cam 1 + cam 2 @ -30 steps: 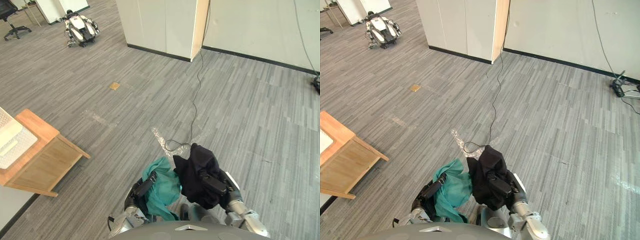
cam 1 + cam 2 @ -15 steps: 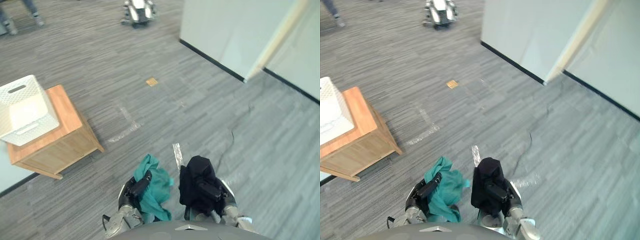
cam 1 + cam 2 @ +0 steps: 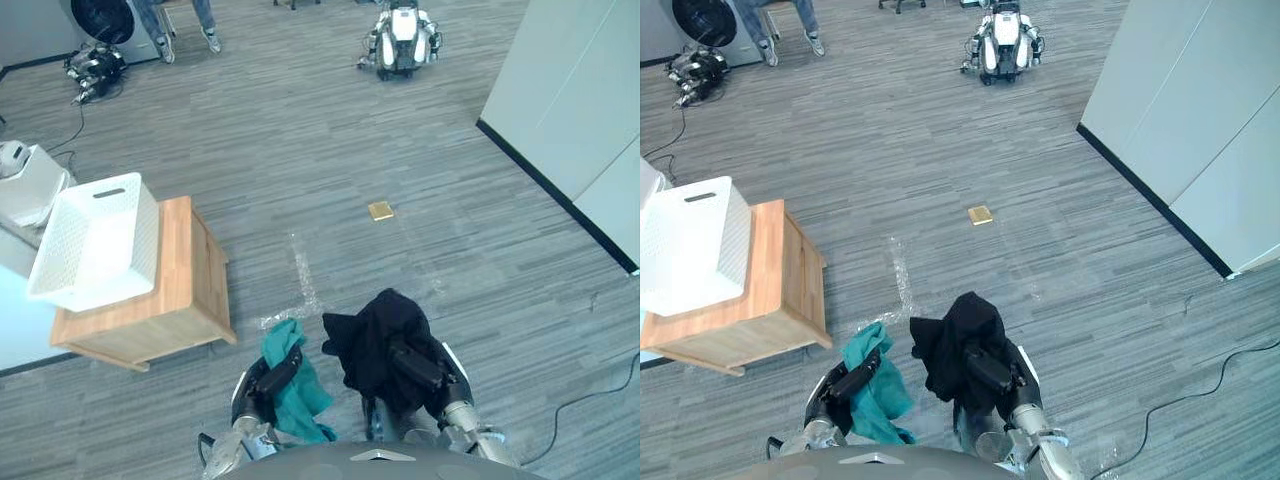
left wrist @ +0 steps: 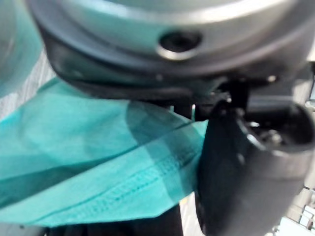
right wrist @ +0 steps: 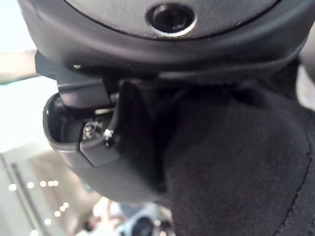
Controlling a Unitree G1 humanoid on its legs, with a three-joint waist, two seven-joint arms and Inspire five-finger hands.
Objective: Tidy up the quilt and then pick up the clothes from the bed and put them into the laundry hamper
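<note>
Grey striped carpet floor (image 3: 250,150). Nearest, the left hand (image 3: 278,370) curls round a teal garment (image 3: 303,398); the right hand (image 3: 415,365) clenches a black garment (image 3: 370,332). Both garments look light and limp, best held bunched. At ten o'clock, a white laundry hamper (image 3: 95,240) on a wooden cabinet (image 3: 175,300).

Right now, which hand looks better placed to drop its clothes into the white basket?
Probably the left. The left hand, gripping the teal garment, is on the side of the white hamper on the wooden table. The right hand, holding the black garment, sits farther from it.
</note>
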